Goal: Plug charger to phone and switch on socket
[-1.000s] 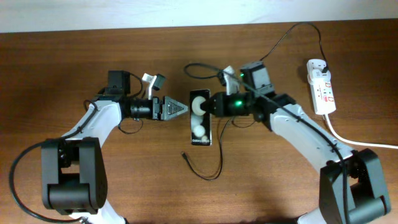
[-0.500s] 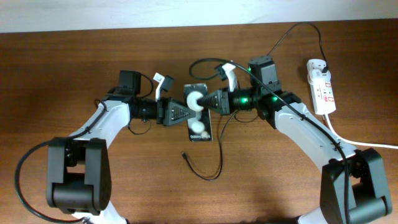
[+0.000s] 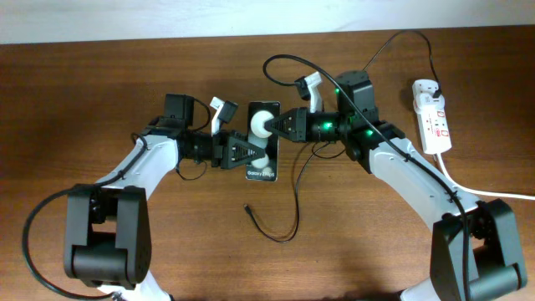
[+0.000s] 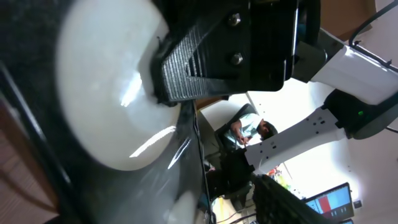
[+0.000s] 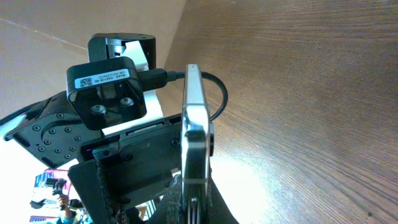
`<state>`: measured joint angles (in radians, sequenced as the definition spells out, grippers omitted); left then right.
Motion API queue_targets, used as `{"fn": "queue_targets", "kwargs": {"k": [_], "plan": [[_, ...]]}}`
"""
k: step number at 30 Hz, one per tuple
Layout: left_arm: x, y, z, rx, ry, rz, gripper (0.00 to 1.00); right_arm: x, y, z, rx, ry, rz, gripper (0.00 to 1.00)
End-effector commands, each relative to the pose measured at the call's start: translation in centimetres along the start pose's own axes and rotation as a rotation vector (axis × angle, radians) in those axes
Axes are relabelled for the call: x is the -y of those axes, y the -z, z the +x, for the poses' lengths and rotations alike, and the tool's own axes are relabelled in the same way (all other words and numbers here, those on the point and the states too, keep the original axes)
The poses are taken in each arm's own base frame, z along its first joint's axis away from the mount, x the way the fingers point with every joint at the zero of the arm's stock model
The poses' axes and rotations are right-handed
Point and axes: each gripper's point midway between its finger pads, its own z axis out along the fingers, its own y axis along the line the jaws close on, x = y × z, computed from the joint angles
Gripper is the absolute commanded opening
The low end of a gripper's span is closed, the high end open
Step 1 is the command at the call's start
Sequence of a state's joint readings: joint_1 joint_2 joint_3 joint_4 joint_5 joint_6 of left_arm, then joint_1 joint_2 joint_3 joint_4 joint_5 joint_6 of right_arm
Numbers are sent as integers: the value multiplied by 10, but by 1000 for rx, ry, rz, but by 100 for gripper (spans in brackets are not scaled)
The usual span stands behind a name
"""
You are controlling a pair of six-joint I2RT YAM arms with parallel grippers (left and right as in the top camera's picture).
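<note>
The black phone (image 3: 267, 109) is off the table at the centre, between the two arms. My right gripper (image 3: 277, 127) is shut on its right edge. The right wrist view shows the phone (image 5: 196, 124) edge-on between those jaws (image 5: 193, 200). My left gripper (image 3: 253, 153) reaches over the phone's lower left edge. The glossy screen (image 4: 93, 93) fills the left wrist view, so those jaws are hidden. The charger's black cable lies loose on the table, its connector tip (image 3: 247, 207) free in front of the phone. The white socket (image 3: 433, 117) lies at the far right, away from both grippers.
The black cable (image 3: 280, 60) loops behind the right arm and runs to a plug at the socket's far end. The thick white cord (image 3: 468, 188) trails off to the right edge. The table (image 3: 100, 84) is brown wood.
The right gripper has lifted the phone and carried it a little toward the far side and left. The left gripper has moved right until it overlaps the phone's edge.
</note>
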<state>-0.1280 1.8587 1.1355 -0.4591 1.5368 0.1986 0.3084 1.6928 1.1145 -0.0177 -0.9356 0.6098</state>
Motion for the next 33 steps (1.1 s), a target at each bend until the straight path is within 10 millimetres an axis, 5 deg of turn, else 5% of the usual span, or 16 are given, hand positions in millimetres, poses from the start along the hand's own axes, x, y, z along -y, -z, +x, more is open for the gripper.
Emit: {"fn": "queue_targets", "kwargs": {"k": [1,6,11,15,17,19,22,26,33], "plan": [[15,0,-8,7,-59,31,57,-7,-8,-1,10,19,15,4],[15,0,-8,7,-58,31,24,-6,-14,4,2,15,38,4],[14,0,-8,6,-58,28,8,-2,-13,6,-3,17,53,5],[2,0,-6,-8,-57,-46,0,-1,-12,5,-1,72,55,39],[-6,1,-5,-15,-41,-88,0,3,-8,2,7,79,62,46],[-34,6,0,-43,-25,-256,0,14,3,-5,26,47,87,65],[-83,28,7,-52,119,-575,0,37,21,-6,33,-41,143,70],[-127,67,22,-26,308,-955,0,100,53,30,-18,-295,439,98],[-145,77,35,-39,350,-1228,0,146,103,105,-225,-401,844,99]]}}
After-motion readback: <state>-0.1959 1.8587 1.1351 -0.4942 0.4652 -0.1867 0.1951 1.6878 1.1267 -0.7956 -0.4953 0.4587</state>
